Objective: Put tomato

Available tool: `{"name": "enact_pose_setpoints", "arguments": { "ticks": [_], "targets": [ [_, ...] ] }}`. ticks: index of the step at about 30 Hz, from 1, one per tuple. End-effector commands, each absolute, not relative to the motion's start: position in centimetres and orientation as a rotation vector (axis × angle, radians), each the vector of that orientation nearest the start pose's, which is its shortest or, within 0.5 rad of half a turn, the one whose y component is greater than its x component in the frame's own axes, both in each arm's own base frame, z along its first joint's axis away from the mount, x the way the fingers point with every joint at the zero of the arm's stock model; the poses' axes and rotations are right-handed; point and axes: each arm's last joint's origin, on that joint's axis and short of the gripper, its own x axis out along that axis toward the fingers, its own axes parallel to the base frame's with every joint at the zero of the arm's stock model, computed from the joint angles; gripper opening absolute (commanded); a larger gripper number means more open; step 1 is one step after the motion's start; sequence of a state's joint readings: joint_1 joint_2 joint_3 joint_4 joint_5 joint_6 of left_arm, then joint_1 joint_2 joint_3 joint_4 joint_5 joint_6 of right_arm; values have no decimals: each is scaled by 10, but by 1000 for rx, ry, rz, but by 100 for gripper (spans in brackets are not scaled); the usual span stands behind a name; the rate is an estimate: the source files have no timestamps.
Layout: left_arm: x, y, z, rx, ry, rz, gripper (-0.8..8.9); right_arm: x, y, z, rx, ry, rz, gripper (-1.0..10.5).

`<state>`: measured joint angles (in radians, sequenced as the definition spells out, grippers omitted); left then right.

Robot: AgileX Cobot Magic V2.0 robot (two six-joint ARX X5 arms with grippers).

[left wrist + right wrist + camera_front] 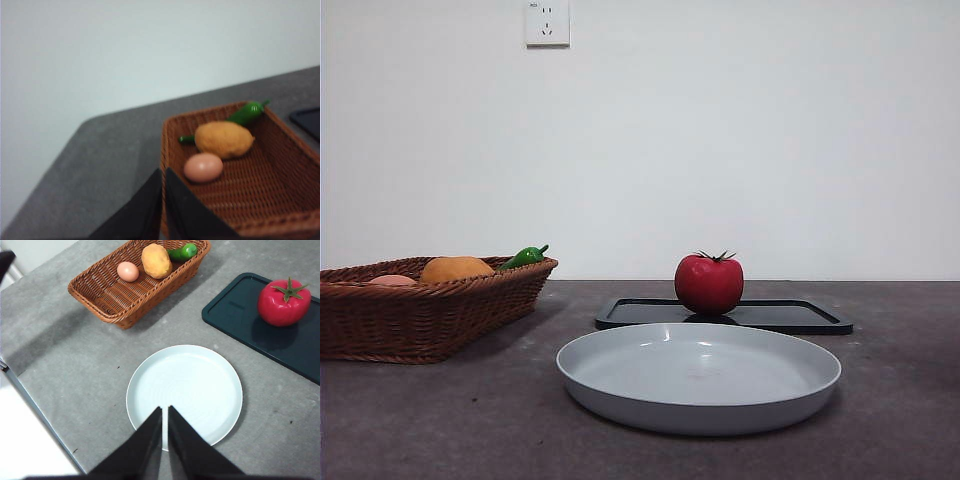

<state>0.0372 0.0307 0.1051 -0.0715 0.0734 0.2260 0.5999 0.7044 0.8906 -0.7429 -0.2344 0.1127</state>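
Note:
The glossy red tomato (709, 283) with a dark green stem stands on a black tray (800, 317), behind an empty grey plate (698, 376). The right wrist view shows the tomato (283, 302) on the tray (250, 320) and the plate (184, 392) below it. My right gripper (164, 412) is shut and empty, high up, short of the plate. My left gripper (163, 175) is shut and empty, short of the wicker basket (280, 160). Neither arm shows in the front view.
The wicker basket (380, 310) stands at the left with an orange oblong potato (456, 268), a green pepper (525, 256) and a pink egg (203, 167). The table's edge (35, 405) runs near the plate in the right wrist view. A wall socket (547, 22) is behind.

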Motion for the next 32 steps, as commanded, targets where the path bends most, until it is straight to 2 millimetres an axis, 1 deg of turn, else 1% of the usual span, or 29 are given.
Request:
{"name": "enact_pose_setpoints", "arguments": {
  "ticks": [1, 7, 13, 18, 32],
  "targets": [
    [94, 2, 181, 214, -2, -29, 8, 104, 80, 330, 9, 601, 785, 7],
    [97, 2, 162, 204, 57, -35, 8, 104, 80, 330, 9, 601, 785, 7],
    [96, 2, 150, 186, 166, -45, 8, 104, 80, 330, 9, 601, 785, 7],
    [96, 2, 149, 121, 174, -41, 8, 104, 80, 330, 9, 601, 785, 7],
    [96, 2, 149, 122, 175, -41, 8, 104, 80, 330, 9, 601, 785, 7]
  ]
}}
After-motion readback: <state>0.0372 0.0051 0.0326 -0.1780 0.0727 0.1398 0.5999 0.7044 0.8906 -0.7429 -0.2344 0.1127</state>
